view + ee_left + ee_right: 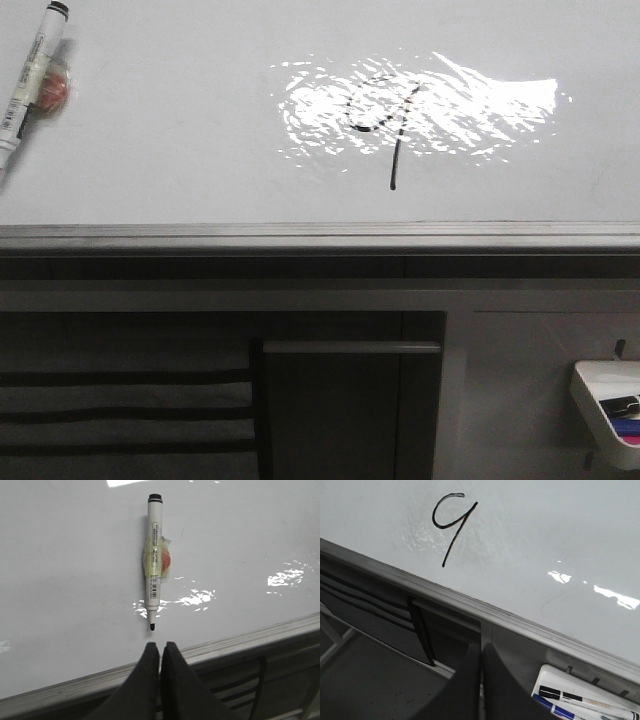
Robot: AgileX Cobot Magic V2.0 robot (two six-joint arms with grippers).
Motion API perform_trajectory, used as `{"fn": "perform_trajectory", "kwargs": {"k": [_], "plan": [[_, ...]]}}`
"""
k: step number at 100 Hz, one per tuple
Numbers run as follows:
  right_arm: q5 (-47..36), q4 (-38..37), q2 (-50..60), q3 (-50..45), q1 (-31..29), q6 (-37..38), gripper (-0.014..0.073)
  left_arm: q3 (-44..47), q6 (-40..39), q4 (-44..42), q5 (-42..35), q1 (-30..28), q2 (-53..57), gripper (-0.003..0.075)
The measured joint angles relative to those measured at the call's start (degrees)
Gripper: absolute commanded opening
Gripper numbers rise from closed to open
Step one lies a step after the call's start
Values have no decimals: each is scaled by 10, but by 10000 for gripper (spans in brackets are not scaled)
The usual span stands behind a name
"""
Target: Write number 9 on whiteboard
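Observation:
The number 9 (385,125) is drawn in thin black strokes on the whiteboard (180,140), partly inside a bright glare patch; the same number 9 (451,525) shows in the right wrist view. A white marker (153,562) with a black cap end and bare tip lies flat on the whiteboard (60,580), a reddish taped lump on its side; in the front view the marker (30,75) lies at the far left. My left gripper (160,645) is shut and empty, just short of the marker's tip over the board's grey edge. My right gripper (481,647) is shut, empty, below the board's edge.
A grey metal edge strip (320,237) runs along the board's near side. A small white tray (608,410) with several markers hangs at the lower right, close beside the right gripper as the tray (585,695). Dark slats (120,410) lie below.

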State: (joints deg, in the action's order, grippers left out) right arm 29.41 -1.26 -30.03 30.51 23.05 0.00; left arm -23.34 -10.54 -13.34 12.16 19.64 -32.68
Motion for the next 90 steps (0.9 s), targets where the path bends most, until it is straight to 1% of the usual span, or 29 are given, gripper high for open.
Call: {"fn": "perform_trajectory", "kwargs": {"k": [13,24,36,51,62,73,81,90], "plan": [[0,0,0,0,0,0,-72,3,0,0,-1,0,3,-20],[0,0,0,0,0,0,-72,29,0,0,-19,-4,40,-20],[0,0,0,0,0,0,-72,80,0,14,-30,-39,117,-20],[0,0,0,0,0,0,-72,160,0,83,-30,-90,237,-20],[0,0,0,0,0,0,-72,208,0,105,-30,-114,313,-20],[1,1,1,0,0,0,-72,229,0,110,-33,-122,330,-20],[1,1,1,0,0,0,-72,229,0,112,-62,-123,330,-20],[1,1,2,0,0,0,-72,229,0,112,-73,-123,330,-20]]}}
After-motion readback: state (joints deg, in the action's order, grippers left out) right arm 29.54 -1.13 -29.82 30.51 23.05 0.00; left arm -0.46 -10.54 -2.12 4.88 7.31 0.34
